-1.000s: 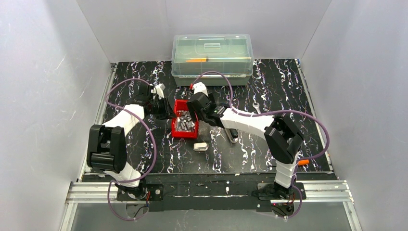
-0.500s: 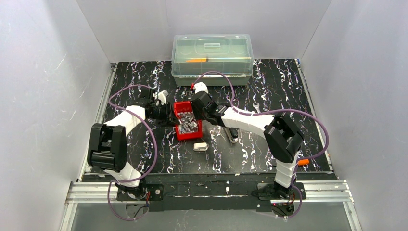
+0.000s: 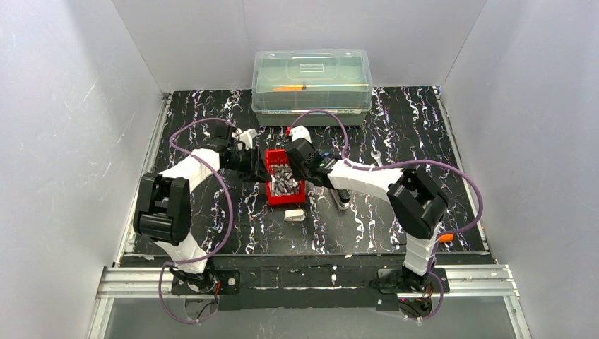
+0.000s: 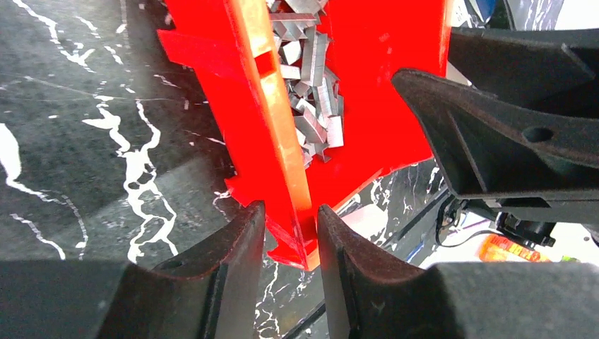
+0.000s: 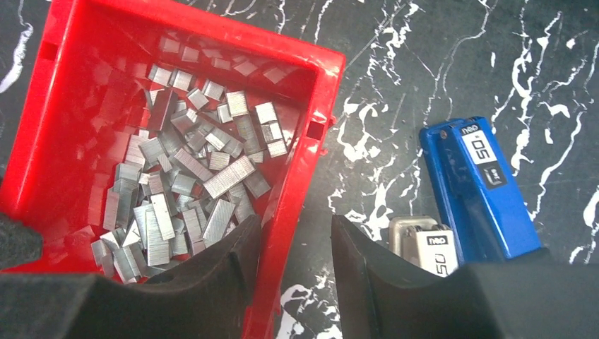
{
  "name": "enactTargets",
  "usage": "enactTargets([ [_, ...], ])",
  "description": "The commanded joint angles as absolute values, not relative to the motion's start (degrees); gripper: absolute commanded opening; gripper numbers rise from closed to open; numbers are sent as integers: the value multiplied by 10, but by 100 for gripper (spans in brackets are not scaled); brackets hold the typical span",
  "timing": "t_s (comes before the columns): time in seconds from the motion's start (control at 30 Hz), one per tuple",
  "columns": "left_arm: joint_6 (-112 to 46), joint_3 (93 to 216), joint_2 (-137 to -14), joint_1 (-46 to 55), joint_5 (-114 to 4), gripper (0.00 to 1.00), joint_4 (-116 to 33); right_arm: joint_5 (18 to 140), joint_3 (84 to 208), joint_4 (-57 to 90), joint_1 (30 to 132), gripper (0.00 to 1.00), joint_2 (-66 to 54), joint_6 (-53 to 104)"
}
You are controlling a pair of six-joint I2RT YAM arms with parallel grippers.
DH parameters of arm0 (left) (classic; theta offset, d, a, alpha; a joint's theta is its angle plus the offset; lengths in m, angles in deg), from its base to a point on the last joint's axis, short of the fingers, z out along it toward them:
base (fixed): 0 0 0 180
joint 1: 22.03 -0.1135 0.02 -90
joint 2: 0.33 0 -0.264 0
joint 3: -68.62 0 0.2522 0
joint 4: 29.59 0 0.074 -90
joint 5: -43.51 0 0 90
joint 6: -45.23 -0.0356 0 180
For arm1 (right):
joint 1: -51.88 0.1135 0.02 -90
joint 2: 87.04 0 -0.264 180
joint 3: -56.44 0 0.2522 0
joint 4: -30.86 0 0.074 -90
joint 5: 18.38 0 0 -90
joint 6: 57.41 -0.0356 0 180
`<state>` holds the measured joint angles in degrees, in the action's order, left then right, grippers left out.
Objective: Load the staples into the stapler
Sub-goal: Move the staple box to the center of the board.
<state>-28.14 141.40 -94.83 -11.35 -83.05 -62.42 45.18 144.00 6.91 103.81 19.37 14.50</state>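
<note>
Mid-tabletop, toward far edge: red bin (image 5: 212, 32) of loose staples (image 5: 176, 183); left gripper (image 4: 289, 212) clamps left wall; right gripper (image 5: 294, 226) straddles right wall, slack; blue stapler (image 5: 480, 191) beside.

Table (image 3: 395, 120): black top with white marble veining, metal rail along the lower edge of the top view. Directly on it:
- clear lidded box (image 3: 311, 78), upper centre, against the back edge
- red bin (image 3: 287, 200), centre; can't tell if it sits flat
- small pale block (image 3: 294, 215), just below the bin
- blue stapler (image 5: 480, 191), just right of the bin, not touching it
- wrench (image 3: 375, 157), right of centre
- orange item (image 3: 445, 238), lower right, mostly hidden
</note>
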Motion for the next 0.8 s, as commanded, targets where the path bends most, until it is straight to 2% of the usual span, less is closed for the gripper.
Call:
enactTargets([
  [0.0, -303, 1426, -949, -103, -854, 31, -651, 411, 1437, 53, 1022, 49, 153, 165],
  [0.07, -306, 1429, -948, -100, -866, 32, -657, 414, 1438, 49, 1018, 52, 147, 169],
  [0.1, -308, 1431, -946, -100, -870, 33, -661, 415, 1438, 48, 1017, 57, 144, 172],
  [0.13, -314, 1437, -946, -100, -874, 34, -670, 416, 1438, 47, 1017, 61, 140, 175],
  [0.3, -346, 1494, -937, -113, -882, 44, -739, 443, 1443, 28, 1018, 72, 103, 184],
  [0.33, -349, 1503, -930, -118, -885, 48, -746, 453, 1436, 30, 1018, 74, 85, 187],
  [0.37, -351, 1508, -921, -122, -887, 56, -752, 463, 1427, 32, 1019, 77, 68, 191],
  [0.43, -363, 1516, -896, -126, -888, 82, -763, 496, 1403, 37, 1020, 80, 30, 203],
  [0.5, -383, 1528, -878, -131, -891, 93, -784, 566, 1362, 58, 1022, 83, -18, 219],
  [0.63, -407, 1558, -863, -153, -922, 97, -837, 725, 1265, 106, 1031, 81, -107, 256],
  [0.77, -405, 1570, -848, -191, -966, 98, -845, 783, 1212, 110, 1047, 80, -128, 278],
])
